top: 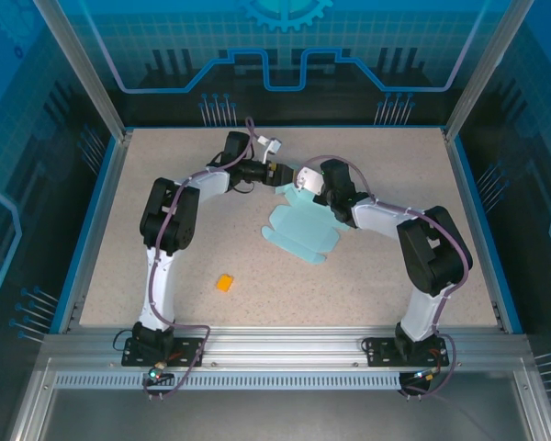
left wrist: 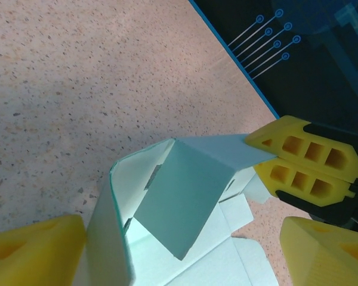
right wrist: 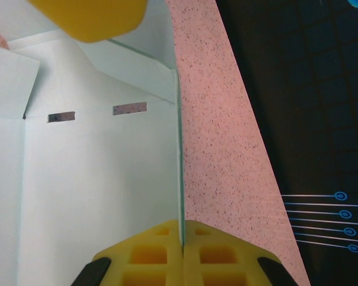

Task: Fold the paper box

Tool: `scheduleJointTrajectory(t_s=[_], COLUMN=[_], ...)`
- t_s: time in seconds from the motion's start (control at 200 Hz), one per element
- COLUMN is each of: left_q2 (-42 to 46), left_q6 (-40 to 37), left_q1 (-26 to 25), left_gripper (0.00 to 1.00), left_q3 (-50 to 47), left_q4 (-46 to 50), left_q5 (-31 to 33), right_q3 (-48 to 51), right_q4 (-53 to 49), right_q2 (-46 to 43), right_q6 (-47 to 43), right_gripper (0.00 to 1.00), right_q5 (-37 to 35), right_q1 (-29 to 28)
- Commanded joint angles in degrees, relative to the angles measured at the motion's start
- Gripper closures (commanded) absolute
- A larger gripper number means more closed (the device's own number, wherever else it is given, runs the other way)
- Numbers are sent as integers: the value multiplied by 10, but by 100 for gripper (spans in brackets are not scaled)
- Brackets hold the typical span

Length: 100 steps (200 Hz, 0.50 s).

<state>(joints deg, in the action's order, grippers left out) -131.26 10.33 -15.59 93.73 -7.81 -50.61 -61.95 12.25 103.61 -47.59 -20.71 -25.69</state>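
Fingers meet at the far end of the paper box (top: 298, 230) in the top view: the left fingers (top: 277, 172) are on its left side, the right fingers (top: 296, 184) on its right. We count one box, mostly a flat sheet, lying in the middle of the worktop (top: 395, 156). Its long axis runs roughly from far to near, between the two arms. One small orange block (top: 225, 283) lies well apart, nearer to the left arm.

In the left wrist view, the left fingers are spread wide, touching nothing, and a raised panel of the box stands between them. On the right, the right fingers pinch the corner of a lifted flap.

In the right wrist view, the right fingers are pressed together on the thin card edge, which runs straight away from them. We judge that the next fold depends on the left fingers, because the raised panel lies between them.
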Motion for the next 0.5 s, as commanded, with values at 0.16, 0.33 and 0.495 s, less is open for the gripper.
scheduleJointTrajectory(t_s=[0.16, 0.33, 0.495], left_q2=[29, 39, 53], left_q6=[-35, -47, -54], left_q1=[-9, -11, -15], left_gripper=[17, 23, 26], left_q3=[-21, -41, -66], left_q4=[13, 7, -16], left_q5=[-36, -39, -50], right_q3=[-20, -23, -26], right_q4=[0, -2, -7], right_q2=[-20, -22, -22], right_q6=[7, 8, 8], right_gripper=[100, 100, 100], right_q5=[1, 4, 6], right_q1=[5, 5, 6])
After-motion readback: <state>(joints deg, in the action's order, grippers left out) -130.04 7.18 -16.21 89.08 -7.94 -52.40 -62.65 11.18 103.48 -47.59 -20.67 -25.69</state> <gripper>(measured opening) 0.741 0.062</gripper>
